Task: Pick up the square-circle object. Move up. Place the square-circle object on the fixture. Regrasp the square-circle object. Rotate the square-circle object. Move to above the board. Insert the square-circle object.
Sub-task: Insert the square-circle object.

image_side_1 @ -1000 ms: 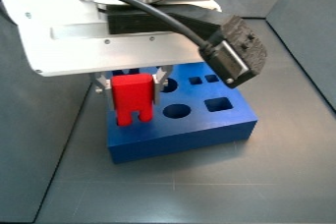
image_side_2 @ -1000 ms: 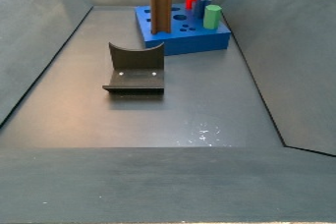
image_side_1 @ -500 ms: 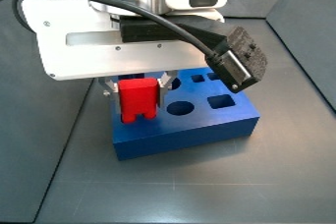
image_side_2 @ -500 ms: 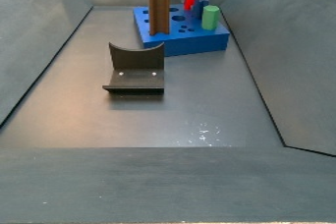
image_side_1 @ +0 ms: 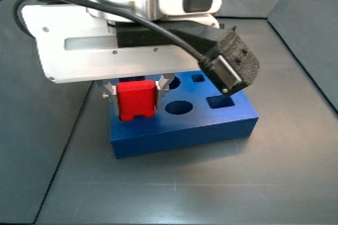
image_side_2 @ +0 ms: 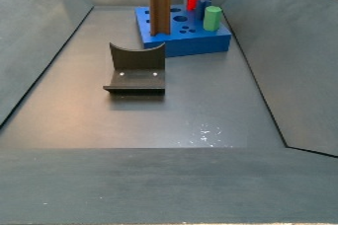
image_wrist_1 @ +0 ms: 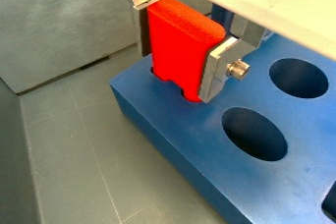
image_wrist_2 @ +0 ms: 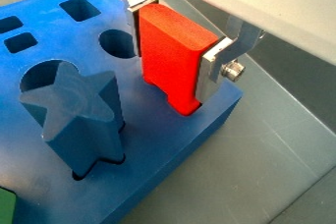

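Grey bin floor, blue board (image_side_2: 185,34) at far end, fixture (image_side_2: 136,68) empty mid-floor in a side view. Side view: claw (image_side_1: 136,89) over the board's corner, clamped on red square-circle object (image_side_1: 134,102), long axis vertical. Wrist views: silver fingers (image_wrist_1: 218,68) pinch the block's sides, lower end at board top, seemingly entering a hole near the edge; straight down looks the insert direction. Brown block (image_wrist_2: 79,118) seated nearby.

My gripper (image_side_1: 137,86) hangs over the board (image_side_2: 199,41), which sits on the grey floor (image_side_2: 172,120) near its far edge. The fixture (image_side_2: 134,69) stands alone mid-floor, well apart from the board.
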Tool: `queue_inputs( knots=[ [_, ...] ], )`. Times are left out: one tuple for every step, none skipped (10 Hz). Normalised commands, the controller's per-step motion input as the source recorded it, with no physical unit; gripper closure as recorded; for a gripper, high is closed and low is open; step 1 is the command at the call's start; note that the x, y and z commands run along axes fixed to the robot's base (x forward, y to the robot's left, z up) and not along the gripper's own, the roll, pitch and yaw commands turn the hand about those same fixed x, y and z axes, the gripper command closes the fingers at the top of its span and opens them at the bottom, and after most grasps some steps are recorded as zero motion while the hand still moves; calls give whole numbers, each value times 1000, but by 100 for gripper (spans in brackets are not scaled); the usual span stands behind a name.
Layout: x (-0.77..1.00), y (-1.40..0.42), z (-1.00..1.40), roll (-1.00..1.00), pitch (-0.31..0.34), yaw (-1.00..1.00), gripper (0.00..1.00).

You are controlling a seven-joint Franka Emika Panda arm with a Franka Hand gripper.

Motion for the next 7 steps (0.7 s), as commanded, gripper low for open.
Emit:
queue_inputs(
  knots=[
    [0,0,-23,0,0,0,100],
    [0,0,-86,9,-51,0,100],
    [3,17,-300,57,-131,0,100],
    [6,0,-611,213,-201,-9,100],
    [11,0,-617,150,-246,0,100],
    [0,0,0,0,-60,0,100],
    [0,0,0,0,0,0,100]
  ],
)
